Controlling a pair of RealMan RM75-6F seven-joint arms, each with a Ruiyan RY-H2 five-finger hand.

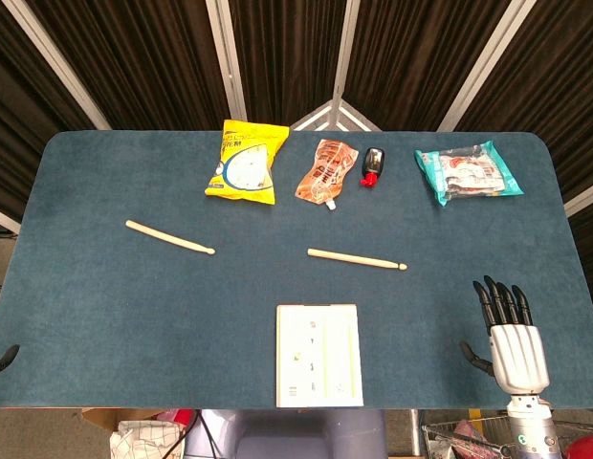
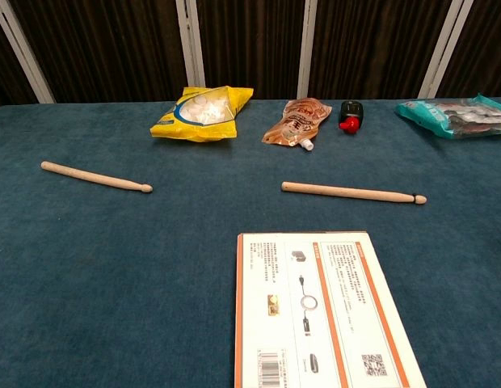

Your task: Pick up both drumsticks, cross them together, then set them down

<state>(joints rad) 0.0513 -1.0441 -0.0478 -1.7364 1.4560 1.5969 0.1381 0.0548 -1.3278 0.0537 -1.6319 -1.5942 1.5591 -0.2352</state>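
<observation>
Fingers [image 1: 501, 301] of the right hand [image 1: 508, 342] stretched straight and slightly apart, thumb out to the side, holding nothing, low over the blue table [image 1: 105, 316] at 4 o'clock. Left hand [image 1: 4, 358] barely visible at the table's 8 o'clock edge, only a dark tip showing; could not tell how its fingers lay. Left drumstick [image 1: 169, 237] lying flat at 9 o'clock, tip toward centre. Right drumstick [image 1: 357, 258] lying flat near centre, tip toward 3 o'clock, well apart from the other. Both untouched. White box [image 1: 318, 355] flat at 6 o'clock. Along the far side, from 11 to 2 o'clock: yellow snack bag [image 1: 245, 163], sealed, white pieces showing through its window; orange spouted pouch [image 1: 327, 173]; small black and red bottle [image 1: 373, 165] on its side; teal packet [image 1: 467, 171], contents unclear.
</observation>
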